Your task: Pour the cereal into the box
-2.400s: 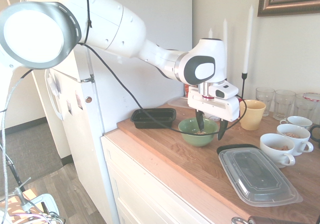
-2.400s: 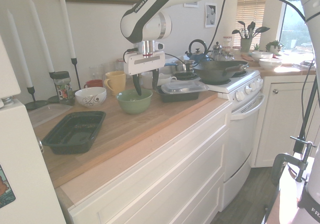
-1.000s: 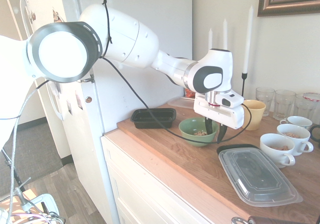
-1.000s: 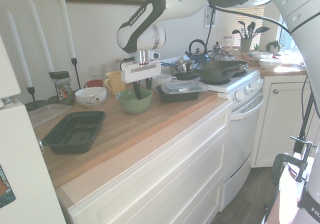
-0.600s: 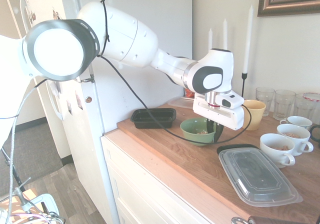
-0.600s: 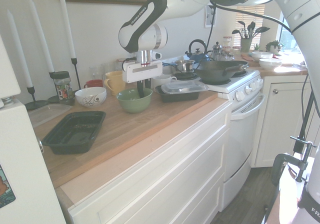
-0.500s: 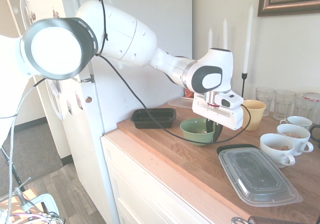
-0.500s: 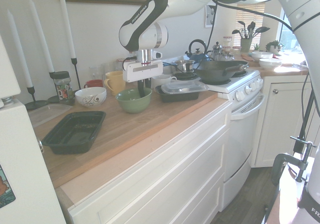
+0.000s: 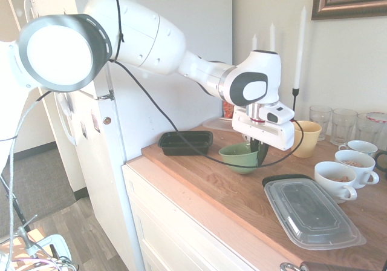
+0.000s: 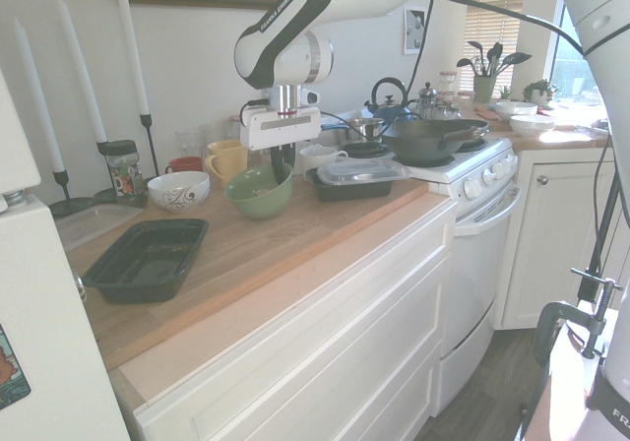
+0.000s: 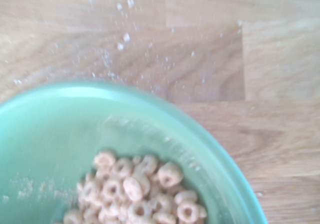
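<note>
Green bowl [image 10: 258,191] now lifted, tilted; pincer [image 10: 280,161] clamps rim; cereal [image 11: 140,191] inside, fingertips hidden.

Legible text: one item only. "FRANKA EMIKA" in white capitals on the dark band of the arm [image 10: 285,13], second exterior view, running diagonally toward 2 o'clock. A fragment "FR" shows on a white rig part [image 10: 612,413] cut off at the frame's 4 o'clock corner. Jar [image 10: 123,173] label near the candles: printed pattern, too small to read. Nothing readable in the first exterior or wrist views.
</note>
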